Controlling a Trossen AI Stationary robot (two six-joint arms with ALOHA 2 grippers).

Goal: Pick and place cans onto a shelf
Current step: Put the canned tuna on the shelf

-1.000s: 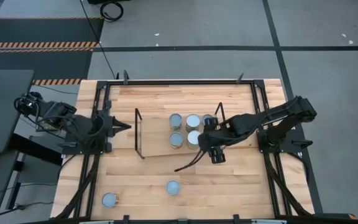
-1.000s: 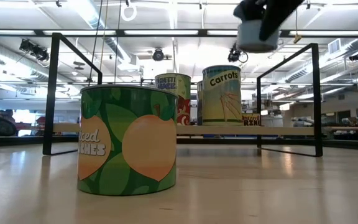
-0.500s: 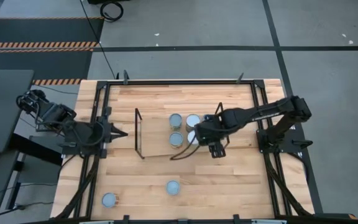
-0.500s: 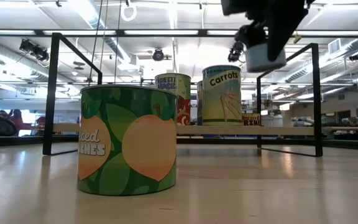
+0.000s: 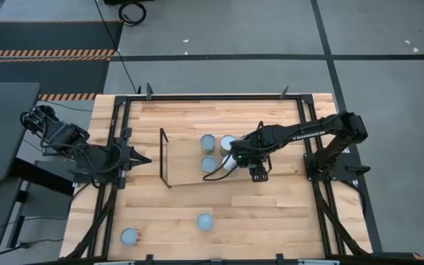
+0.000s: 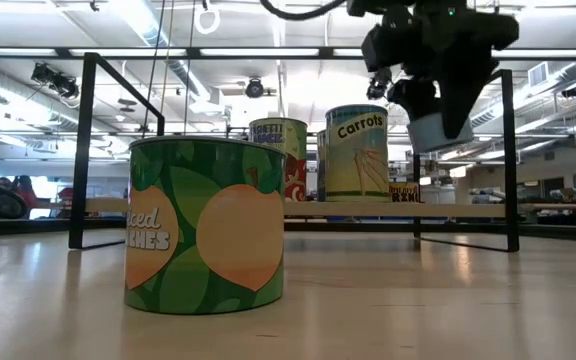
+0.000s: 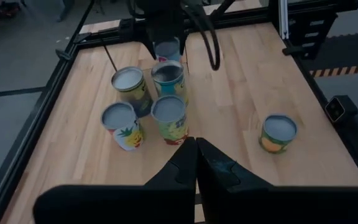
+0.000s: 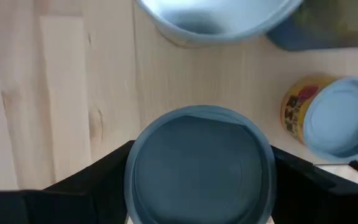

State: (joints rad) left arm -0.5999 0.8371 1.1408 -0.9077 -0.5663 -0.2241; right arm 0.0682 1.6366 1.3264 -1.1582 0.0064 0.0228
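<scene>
The right end effector [image 6: 438, 120] is carrying a small cylindrical tin with a round silver-grey lid [image 8: 201, 165] above the low light-wood shelf with thin black wire end frames [image 5: 190, 179], near the right end of that shelf; the step in hand, as I judge it, is setting this tin down beside the cans already standing there. To do it well the tin should be kept upright and lowered straight into the bare patch of shelf just beside the neighbouring grey-lidded cans [image 5: 218, 152], so that its wall is not knocking them; the fingers should be releasing only once the base is resting flat, and the arm should be lifting straight up afterwards.

The right end effector's fingers are closed against the tin's sides, spread only as wide as the tin itself; the tin is hanging clear of the shelf surface in the low view.

The left end effector [image 7: 196, 163] is waiting near the worktop's left edge, its fingers pressed together and holding nothing. Two more cans are standing near the front edge of the worktop: a green peach-labelled tin [image 6: 206, 225] and another near the front-left corner [image 5: 129, 236].
</scene>
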